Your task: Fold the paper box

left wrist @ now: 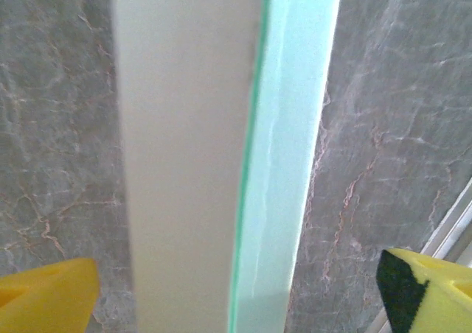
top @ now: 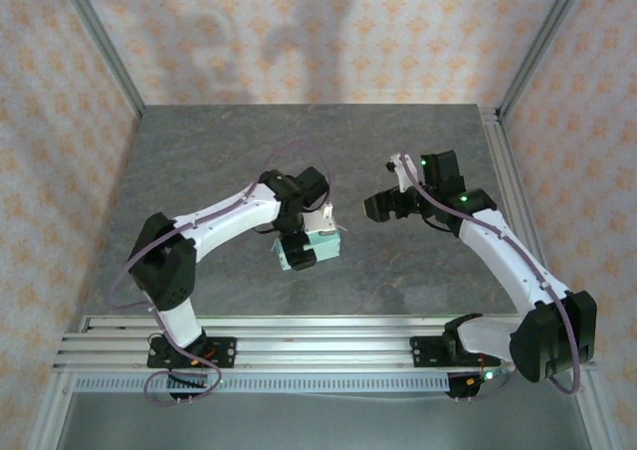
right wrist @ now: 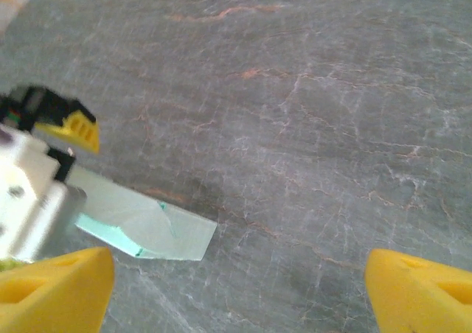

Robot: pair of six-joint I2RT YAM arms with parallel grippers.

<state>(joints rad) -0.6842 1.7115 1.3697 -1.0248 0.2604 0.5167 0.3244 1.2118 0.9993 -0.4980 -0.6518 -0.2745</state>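
The paper box [top: 320,243] is a small, flat, pale mint card box resting on the grey table [top: 299,151] near its middle. My left gripper [top: 299,254] is open above it. In the left wrist view the box [left wrist: 287,163] runs edge-on up the frame between the yellow fingers [left wrist: 44,296], with a cream face and a mint face. My right gripper [top: 376,207] hovers to the right of the box, apart from it. It is open [right wrist: 240,289] with only bare table between its fingers. The right wrist view shows the box [right wrist: 147,226] sticking out from under the left gripper.
Aluminium rails [top: 299,336] carrying both arm bases cross the near edge. A metal frame rail [top: 513,201] runs along the table's right side, and patterned walls close in the back and sides. Bare table lies behind both grippers.
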